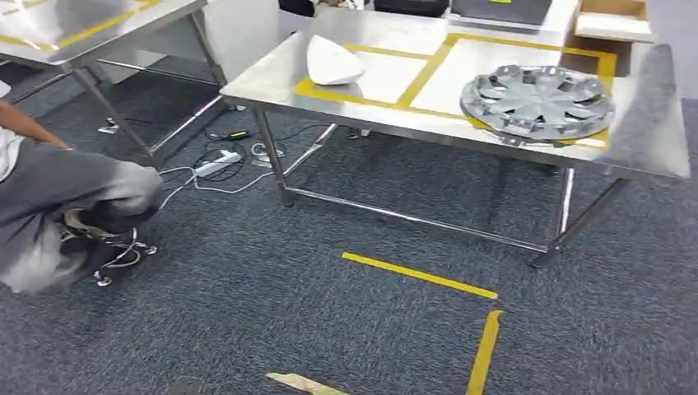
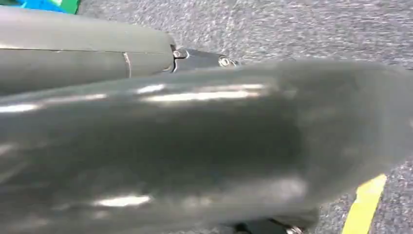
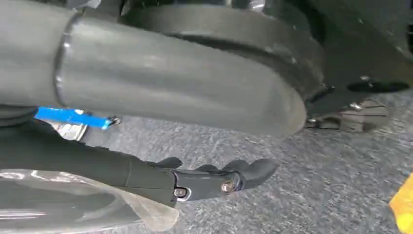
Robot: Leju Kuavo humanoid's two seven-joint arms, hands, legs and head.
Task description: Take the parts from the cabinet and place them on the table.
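Carpet [image 1: 272, 288], dark grey and crossed with yellow tape strips [image 1: 418, 275], lay between you and the steel table [image 1: 650, 123] in the head view. On that table, yellow tape marked two squares: the silver hubcap [image 1: 537, 100] lay flat in the square nearer the right edge, overlapping the tape along the front edge, and the white curved part [image 1: 332, 61] sat at the near left corner of the other square, well apart from the hubcap. A cardboard box [image 1: 613, 18] stood past the table's far right corner, and a second steel table [image 1: 90, 25] stood off to the left. A person [image 1: 58, 206] in grey trousers crouched at the left, beside a power strip [image 1: 216, 164] and cables on the carpet. Your left hand [image 2: 204, 59] showed in its wrist view as a dark fingertip behind a large blurred grey surface, so you could not tell how its fingers lay. Your right hand [image 3: 214, 178] hung over the carpet, its dark fingers extended close together and holding nothing.
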